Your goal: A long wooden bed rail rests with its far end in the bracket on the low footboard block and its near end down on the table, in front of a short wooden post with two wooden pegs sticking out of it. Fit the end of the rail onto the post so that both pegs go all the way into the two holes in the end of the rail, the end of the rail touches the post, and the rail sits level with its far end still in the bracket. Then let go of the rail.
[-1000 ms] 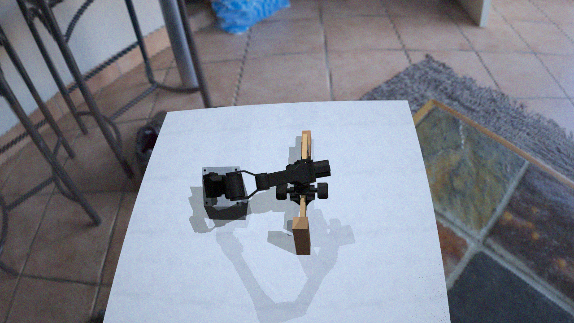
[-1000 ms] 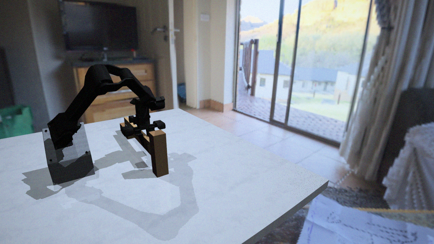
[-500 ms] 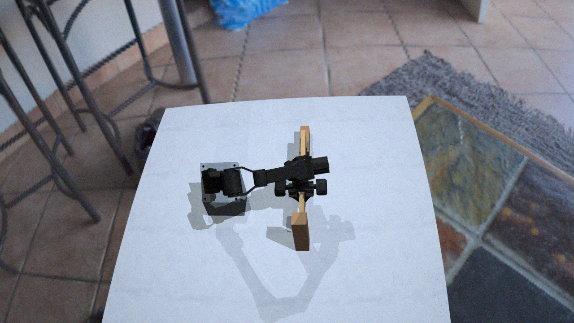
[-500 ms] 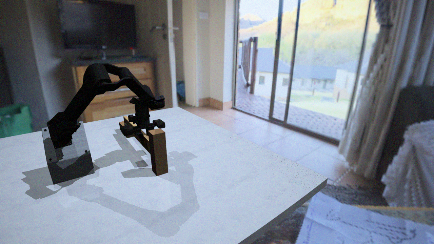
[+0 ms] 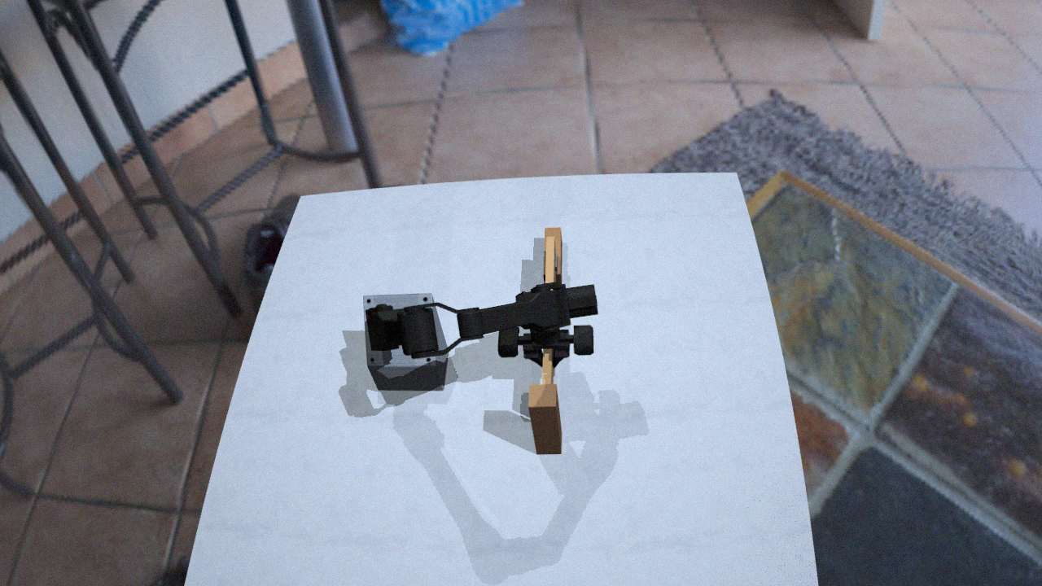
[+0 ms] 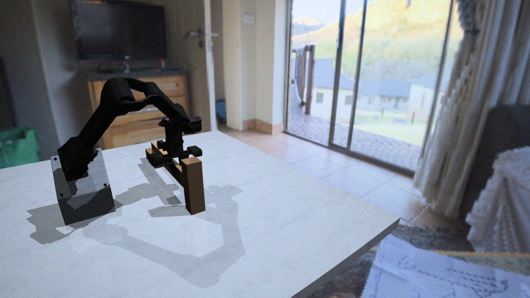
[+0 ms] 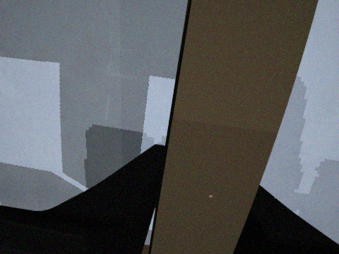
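The long wooden rail (image 5: pixel 548 369) (image 6: pixel 176 172) (image 7: pixel 229 81) runs from the low footboard block (image 5: pixel 554 231) (image 6: pixel 149 152) to the upright post (image 5: pixel 546 430) (image 6: pixel 195 187). My gripper (image 5: pixel 545 356) (image 6: pixel 172 161) (image 7: pixel 186 159) is shut on the rail, between its middle and its near end. The near end is up off the table, right behind the upper part of the post. It looks roughly level. I cannot tell whether it touches the post. The pegs and holes are hidden. The far end appears to sit at the block, but its fit in the bracket is unclear.
The arm's base (image 5: pixel 404 378) (image 6: pixel 87 207) stands on the white table (image 5: pixel 655 474) (image 6: pixel 296 222), to the left of the rail. The arm reaches over the rail from there. Shadows of the arm, rail and post fall across the table top.
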Controlling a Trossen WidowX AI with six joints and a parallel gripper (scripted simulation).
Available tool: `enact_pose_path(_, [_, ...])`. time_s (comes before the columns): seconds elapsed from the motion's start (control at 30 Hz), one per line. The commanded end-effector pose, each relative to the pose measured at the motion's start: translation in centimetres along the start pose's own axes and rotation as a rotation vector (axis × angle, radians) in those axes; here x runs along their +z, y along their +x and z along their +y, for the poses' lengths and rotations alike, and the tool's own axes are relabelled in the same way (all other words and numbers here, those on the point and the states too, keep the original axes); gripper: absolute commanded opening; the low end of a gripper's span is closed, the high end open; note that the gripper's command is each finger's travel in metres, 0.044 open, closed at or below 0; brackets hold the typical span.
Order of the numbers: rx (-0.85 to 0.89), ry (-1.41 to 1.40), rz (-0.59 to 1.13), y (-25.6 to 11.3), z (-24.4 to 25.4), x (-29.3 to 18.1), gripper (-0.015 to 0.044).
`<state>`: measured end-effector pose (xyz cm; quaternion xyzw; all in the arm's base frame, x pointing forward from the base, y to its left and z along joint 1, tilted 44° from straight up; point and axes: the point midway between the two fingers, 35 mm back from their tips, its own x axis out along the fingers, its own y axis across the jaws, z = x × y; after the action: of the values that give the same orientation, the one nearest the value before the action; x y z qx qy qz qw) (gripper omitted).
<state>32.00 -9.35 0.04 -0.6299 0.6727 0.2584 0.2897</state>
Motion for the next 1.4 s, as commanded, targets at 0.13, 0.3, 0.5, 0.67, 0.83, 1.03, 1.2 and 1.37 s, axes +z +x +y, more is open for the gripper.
enact_pose_path(0.13, [-0.003, -0.003, -0.001, -0.1, 0.0, -0.4, 0.0])
enact_pose_path(0.3, [-0.003, -0.003, -0.001, -0.1, 0.0, -0.5, 0.0])
enact_pose_path(0.5, [-0.003, -0.003, -0.001, 0.0, 0.0, -0.7, 0.0])
enact_pose_path(0.67, [-0.003, -0.003, 0.0, 0.0, 0.0, -0.9, 0.0])
enact_pose_path(0.83, [-0.003, -0.003, 0.0, 0.0, 0.0, -1.0, 0.0])
enact_pose_path(1.03, [-0.003, -0.003, 0.0, 0.0, 0.0, -1.2, 0.0])
enact_pose_path(1.2, [-0.003, -0.003, 0.0, -0.1, 0.0, -1.4, 0.0])
enact_pose_path(1.37, [-0.003, -0.003, 0.0, -0.1, 0.0, -1.5, 0.0])
